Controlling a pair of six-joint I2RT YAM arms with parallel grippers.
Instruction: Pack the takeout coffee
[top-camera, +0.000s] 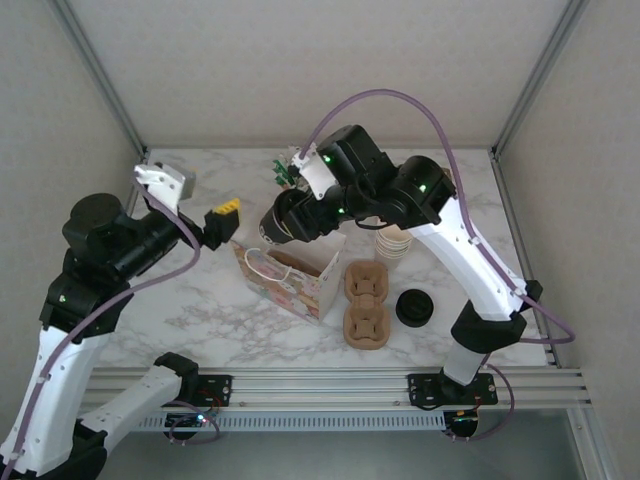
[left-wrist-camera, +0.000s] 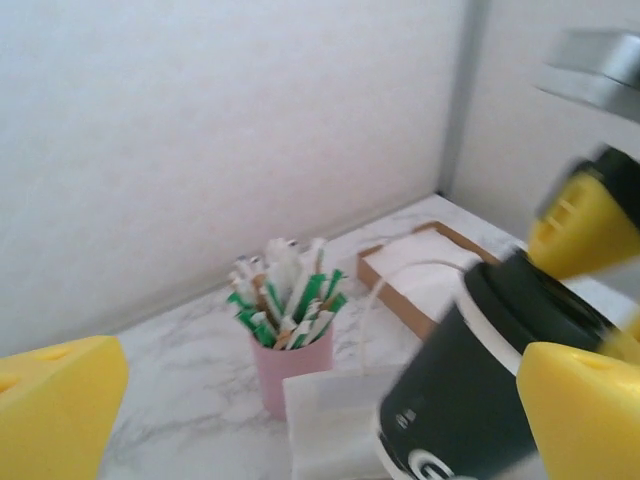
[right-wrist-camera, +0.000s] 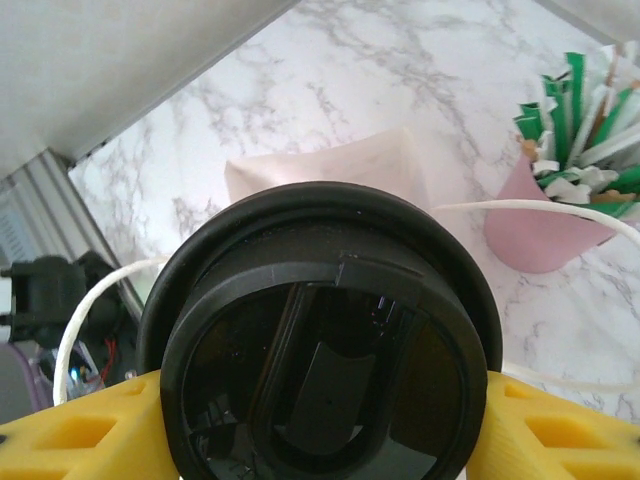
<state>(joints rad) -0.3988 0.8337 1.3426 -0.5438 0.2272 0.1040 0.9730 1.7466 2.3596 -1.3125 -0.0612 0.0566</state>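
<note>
We see the right gripper (right-wrist-camera: 318, 445) clamped on the coffee (right-wrist-camera: 320, 330), one yellow finger (right-wrist-camera: 70, 432) pressed to each side just under the black lid. From above, the coffee (top-camera: 281, 220) hangs tilted, its lid turned toward the right arm, over the far left corner of the bag (top-camera: 290, 275). It is off the table (top-camera: 200, 310) and not inside the bag. In the left wrist view its side is dark with a white mark.

The left gripper (top-camera: 222, 224) stands wide open with nothing held, just left of the coffee. In its own camera the cup sits beside its right finger (left-wrist-camera: 585, 410); we cannot tell whether they touch.

The bag stands upright and open at mid-table, white cord handles at its mouth. To its right lie two brown carriers (top-camera: 365, 302), one behind the other, and right of them a loose lid (top-camera: 414, 307). A cup stack (top-camera: 393, 243) stands behind the carriers, partly under the right arm. At the back a pink cup (left-wrist-camera: 292, 368) holds green and white sticks, with a brown tray (left-wrist-camera: 425, 275) of white napkins beside it.
</note>
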